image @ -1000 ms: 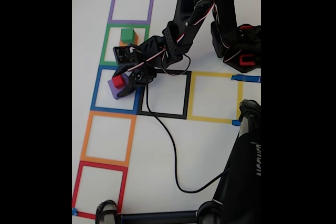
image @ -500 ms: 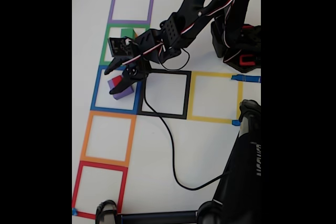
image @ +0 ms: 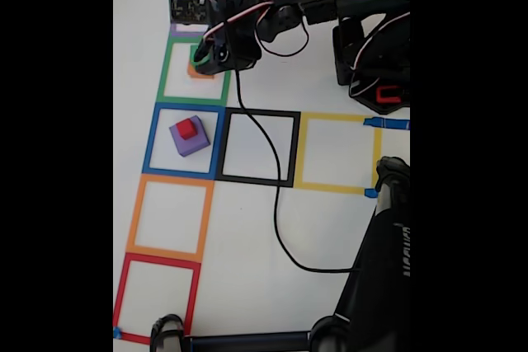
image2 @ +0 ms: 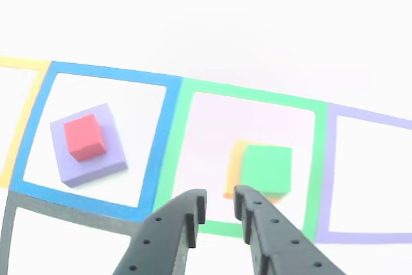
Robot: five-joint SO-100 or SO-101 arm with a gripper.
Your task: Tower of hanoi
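Observation:
The red cube (image: 188,128) sits on the purple cube (image: 191,143) inside the blue tape square (image: 150,139), free of the gripper. In the other view the red cube (image2: 84,137) rests on the purple cube (image2: 98,161) at the left. The green cube (image2: 266,170) lies on the orange cube (image2: 234,167) inside the green tape square (image2: 251,96). My gripper (image2: 219,199) hovers just before that stack, fingers slightly apart and holding nothing. In the fixed view the gripper (image: 202,57) hangs over the green square and hides most of the stack; a sliver of the orange cube (image: 196,72) shows.
Purple (image: 176,2), black (image: 295,147), yellow (image: 302,150), orange (image: 134,212) and red (image: 122,294) tape squares mark the white table. The arm's base (image: 378,80) stands at the upper right. A black cable (image: 276,220) trails across the table. A black tripod (image: 384,269) fills the lower right.
The gripper opened, let go of the red cube on the purple cube, then rose and swung away to above the green square.

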